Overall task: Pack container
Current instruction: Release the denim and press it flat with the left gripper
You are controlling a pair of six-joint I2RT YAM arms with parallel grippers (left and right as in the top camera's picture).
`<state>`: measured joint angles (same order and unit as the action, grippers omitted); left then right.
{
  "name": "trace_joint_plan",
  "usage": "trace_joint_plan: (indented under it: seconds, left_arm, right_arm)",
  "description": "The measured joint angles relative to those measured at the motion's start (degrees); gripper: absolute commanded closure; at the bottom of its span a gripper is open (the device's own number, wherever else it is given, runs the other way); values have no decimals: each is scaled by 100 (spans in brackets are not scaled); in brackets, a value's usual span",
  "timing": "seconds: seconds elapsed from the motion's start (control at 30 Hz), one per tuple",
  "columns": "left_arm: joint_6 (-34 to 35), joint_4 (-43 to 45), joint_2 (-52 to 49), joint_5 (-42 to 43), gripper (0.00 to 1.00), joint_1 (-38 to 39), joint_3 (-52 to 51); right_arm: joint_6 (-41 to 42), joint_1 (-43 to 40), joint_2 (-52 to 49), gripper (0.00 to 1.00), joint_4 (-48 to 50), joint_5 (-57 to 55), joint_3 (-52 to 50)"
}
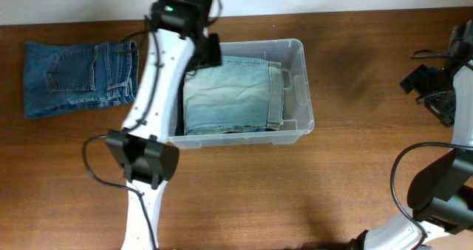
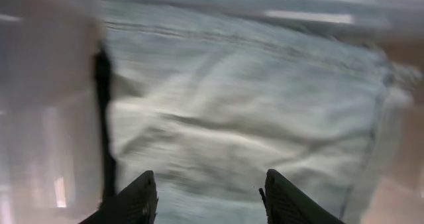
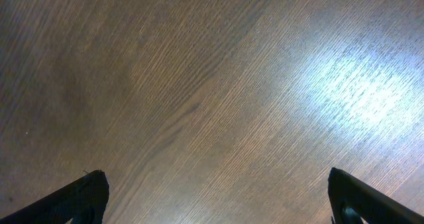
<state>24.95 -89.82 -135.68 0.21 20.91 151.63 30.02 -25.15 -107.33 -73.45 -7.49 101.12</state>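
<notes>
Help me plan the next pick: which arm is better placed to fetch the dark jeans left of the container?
Left, probably. The left claw hangs open over the light jeans in the container, on the dark jeans' side. The right claw is open over the table, far right.

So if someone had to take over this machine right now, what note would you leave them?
The left fingers are open and hold nothing, over the light jeans inside the container.
The right fingers are open and empty, above bare table off to the right.
Done: the light jeans lie folded in the container.
Left: the dark jeans, folded on the table to the container's left, are not yet packed; probably next.
</notes>
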Motion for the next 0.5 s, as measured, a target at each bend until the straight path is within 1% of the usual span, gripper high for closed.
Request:
trace_joint_plan:
  seconds: [0.03, 0.07, 0.17, 0.23, 0.27, 0.37, 0.5]
  left_arm:
    - [-46, 0, 0, -4, 47, 136, 0]
    - [-72, -4, -11, -4, 51, 262, 2]
    - [-166, -90, -133, -4, 66, 616, 42]
    - [-188, -138, -315, 0, 79, 765, 63]
    - [-214, -157, -428, -4, 83, 804, 63]
    - [-238, -234, -811, 0, 89, 839, 63]
    - [-229, -254, -1263, 44, 89, 839, 52]
  right_arm:
    - [-2, 0, 0, 2, 0, 0, 0]
    - [-2, 0, 0, 2, 0, 0, 0]
    - [-2, 0, 0, 2, 2, -2, 0]
    - [-4, 0, 0, 2, 2, 0, 0]
    - [2, 0, 0, 2, 0, 0, 0]
    - [-4, 0, 0, 2, 0, 0, 0]
    - [-2, 0, 0, 2, 0, 0, 0]
